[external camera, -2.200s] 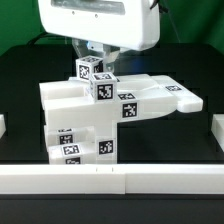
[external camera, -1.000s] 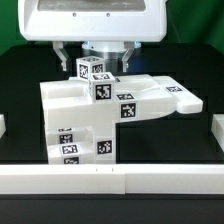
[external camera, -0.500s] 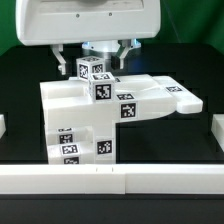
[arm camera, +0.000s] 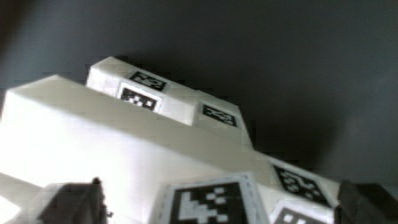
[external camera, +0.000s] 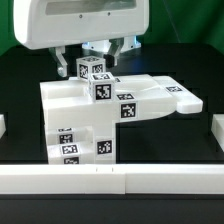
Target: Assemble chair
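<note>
While the assembled chair (external camera: 110,112) sat mid-table on the black mat, just behind the white front rail (external camera: 110,180), the gripper (external camera: 95,50) had stayed at about the same height behind it since a second before, jaws wide open but closing, holding nothing.

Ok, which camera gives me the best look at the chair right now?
The exterior view: it shows the whole chair standing on the table, with the open gripper above it. The wrist view shows only part of the chair close up, cropped.
</note>
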{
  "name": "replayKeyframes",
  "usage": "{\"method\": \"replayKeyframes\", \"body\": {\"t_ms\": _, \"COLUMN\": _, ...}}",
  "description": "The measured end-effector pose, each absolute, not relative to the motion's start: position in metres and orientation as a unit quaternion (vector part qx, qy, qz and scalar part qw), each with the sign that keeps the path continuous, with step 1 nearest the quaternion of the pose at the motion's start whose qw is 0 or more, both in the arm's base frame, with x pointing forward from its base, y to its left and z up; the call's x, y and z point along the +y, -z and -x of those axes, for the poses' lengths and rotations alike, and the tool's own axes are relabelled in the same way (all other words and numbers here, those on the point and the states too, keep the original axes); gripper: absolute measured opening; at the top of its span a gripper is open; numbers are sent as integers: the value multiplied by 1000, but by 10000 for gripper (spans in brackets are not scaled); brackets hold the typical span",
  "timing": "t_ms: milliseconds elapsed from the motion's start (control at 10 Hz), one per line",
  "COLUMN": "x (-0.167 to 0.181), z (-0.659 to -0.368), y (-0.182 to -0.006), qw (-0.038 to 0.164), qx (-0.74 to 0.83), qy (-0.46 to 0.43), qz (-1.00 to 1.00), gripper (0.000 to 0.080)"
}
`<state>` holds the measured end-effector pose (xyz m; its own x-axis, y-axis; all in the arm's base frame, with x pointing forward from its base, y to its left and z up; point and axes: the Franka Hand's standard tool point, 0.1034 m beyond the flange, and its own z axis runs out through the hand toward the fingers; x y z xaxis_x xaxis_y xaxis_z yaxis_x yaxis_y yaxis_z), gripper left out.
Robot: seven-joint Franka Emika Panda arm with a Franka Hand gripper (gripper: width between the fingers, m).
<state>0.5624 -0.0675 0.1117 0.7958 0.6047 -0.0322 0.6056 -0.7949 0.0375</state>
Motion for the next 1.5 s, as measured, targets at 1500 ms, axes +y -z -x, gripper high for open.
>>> {"method": "replayKeyframes", "body": {"t_ms": 1500, "x": -66, "z": -561, "y": -110, "qw": 10, "qx": -131, "qy": -1, "qz": -991, "gripper": 282}}
